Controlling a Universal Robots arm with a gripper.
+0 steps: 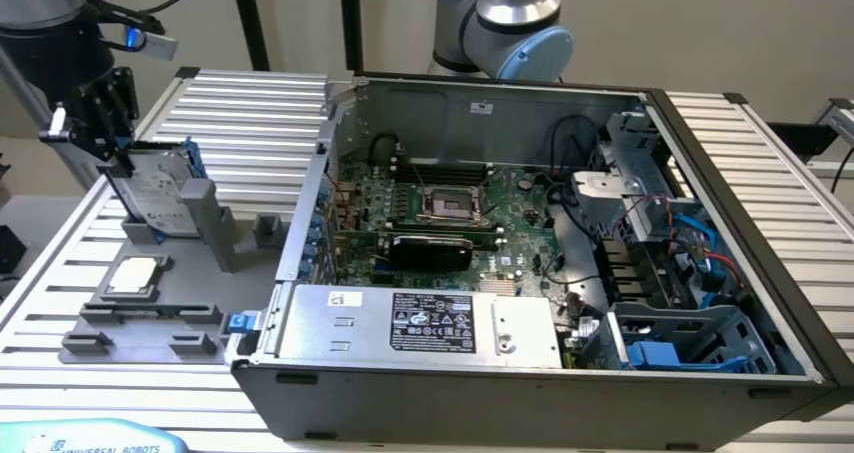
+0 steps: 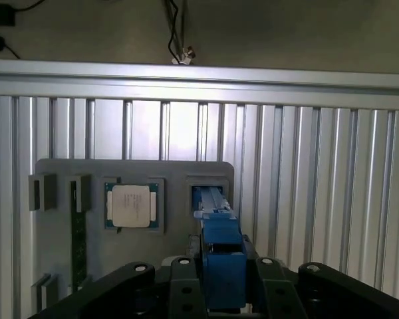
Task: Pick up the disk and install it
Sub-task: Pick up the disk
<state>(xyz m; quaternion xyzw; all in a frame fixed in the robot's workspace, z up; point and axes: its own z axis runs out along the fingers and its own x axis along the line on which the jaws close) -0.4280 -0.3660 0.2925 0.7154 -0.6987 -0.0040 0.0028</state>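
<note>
Wrist view: the disk point(image 2: 223, 229) is seen edge-on, its blue carrier clamped between the two black fingers of the hand point(image 2: 224, 276), which is closed on it. On the exterior view's left, the disk is held upright over the grey fixture plate point(image 1: 187, 273) on the bench point(image 1: 254, 123), well apart from the open computer case point(image 1: 534, 383).

I'm seeing the disk point(image 2: 223, 256) showing glossy blue plastic round silver metal, the holder point(image 2: 173, 179) looking matt grey plastic, the table point(image 2: 319, 199) gleaming as ribbed aluminium.
</note>
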